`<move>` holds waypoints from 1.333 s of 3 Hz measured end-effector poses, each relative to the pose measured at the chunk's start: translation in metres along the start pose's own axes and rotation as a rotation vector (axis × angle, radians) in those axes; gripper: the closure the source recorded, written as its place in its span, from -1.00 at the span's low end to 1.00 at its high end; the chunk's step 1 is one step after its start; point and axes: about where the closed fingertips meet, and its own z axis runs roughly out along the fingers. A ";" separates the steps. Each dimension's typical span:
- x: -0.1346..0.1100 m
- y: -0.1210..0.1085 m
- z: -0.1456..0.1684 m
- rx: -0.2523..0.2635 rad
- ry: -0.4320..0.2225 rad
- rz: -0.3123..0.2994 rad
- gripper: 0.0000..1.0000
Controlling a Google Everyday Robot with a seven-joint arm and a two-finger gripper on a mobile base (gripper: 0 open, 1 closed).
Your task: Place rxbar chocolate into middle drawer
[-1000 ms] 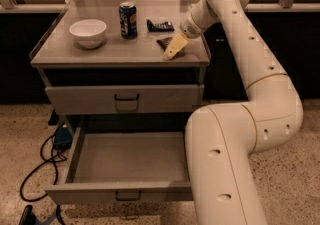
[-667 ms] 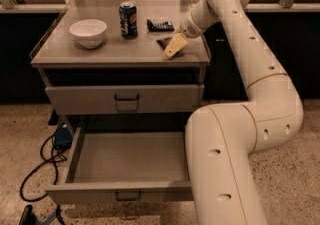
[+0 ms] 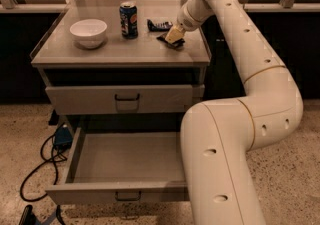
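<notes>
End effector: our end effector (image 3: 175, 34) sits low over the right rear part of the bench (image 3: 120, 51), tilted down onto the small dark wrapper there.
What changed: a second ago it hung closer to the bench's front edge. It has since risen slightly, and it now covers most of the wrapper.
Grip state: we cannot tell whether it is open or closed, and the contact point is hidden under its pale tip.
Rxbar chocolate: the rxbar chocolate (image 3: 165, 40) lies on the bench directly beneath the end effector, with only its dark edges showing on either side. It looks to be where it lay before, not lifted.
Neighbours: the flatter dark packet (image 3: 159, 24) is just behind it. The soda can (image 3: 128, 19) and white bowl (image 3: 88, 33) stand to the left, well apart, and have not moved.
Middle drawer: the middle drawer (image 3: 125, 159) is pulled out below the bench with nothing visible inside. The upper drawer (image 3: 90, 100) is shut.
Arm: the arm (image 3: 260, 69) reaches in from the right and hides the open drawer's right side.
Meaning for the task: we judge that we are at the grasp, with the approach finished and the pick not yet confirmed. The lift, the carry down to the drawer and the release remain.
Risk: the nearby packet could be nudged or taken by mistake.
</notes>
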 end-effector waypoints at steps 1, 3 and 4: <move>-0.041 -0.022 -0.036 0.149 -0.008 -0.077 1.00; -0.123 -0.038 -0.122 0.412 -0.076 -0.193 0.63; -0.123 -0.037 -0.122 0.412 -0.076 -0.193 0.16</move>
